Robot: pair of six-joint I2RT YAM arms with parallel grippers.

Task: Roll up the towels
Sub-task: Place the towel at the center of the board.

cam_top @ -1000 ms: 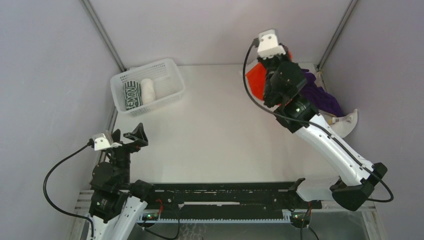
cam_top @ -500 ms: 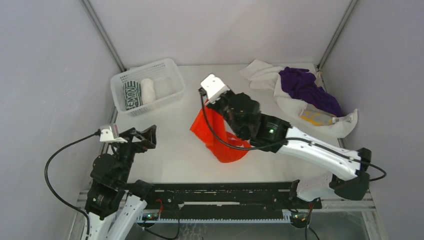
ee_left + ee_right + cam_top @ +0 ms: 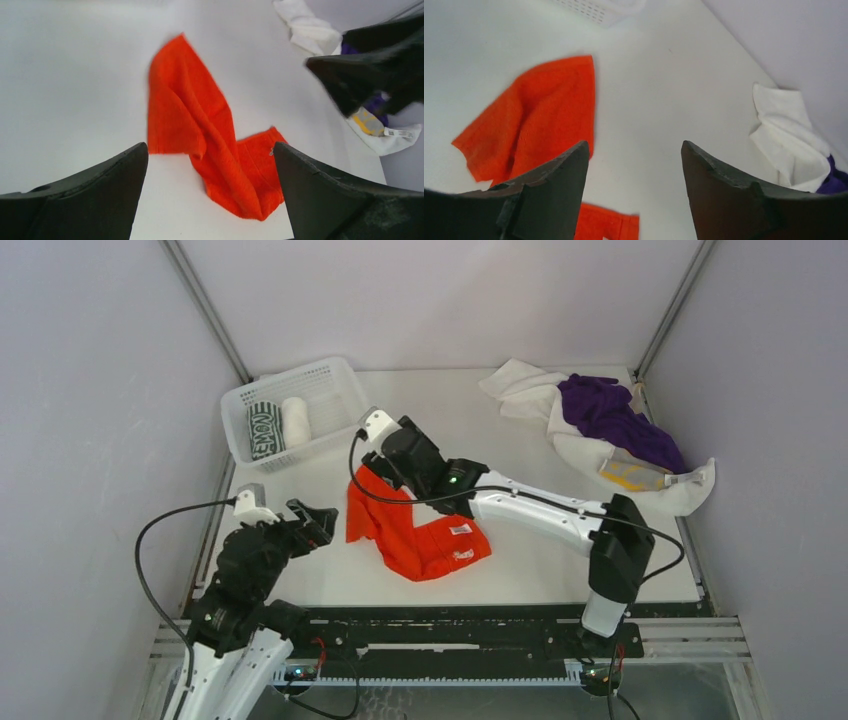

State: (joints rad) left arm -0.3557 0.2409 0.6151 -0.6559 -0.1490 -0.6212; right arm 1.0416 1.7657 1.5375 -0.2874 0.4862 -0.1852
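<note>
Orange-red towel (image 3: 418, 532) lies on the white table (image 3: 540, 560) between the two arms, not flat: it forms a bent strip, one long edge folded over itself and a lower flap turned aside with its small white label (image 3: 460, 529) showing. Rolled from this shape, it would likely come out lumpy and lopsided, and the limp terry pile could let a pinch catch only the top layer, dragging the cloth instead of spreading it. The right gripper (image 3: 633, 150) hovers over the towel's far end, jaws apart and empty. The left gripper (image 3: 210, 147) faces its near side, jaws wide and empty. Two finished rolls sit in the mesh basket (image 3: 340, 400); crumpled white (image 3: 520, 385) and purple (image 3: 605, 410) towels wait far right.
</note>
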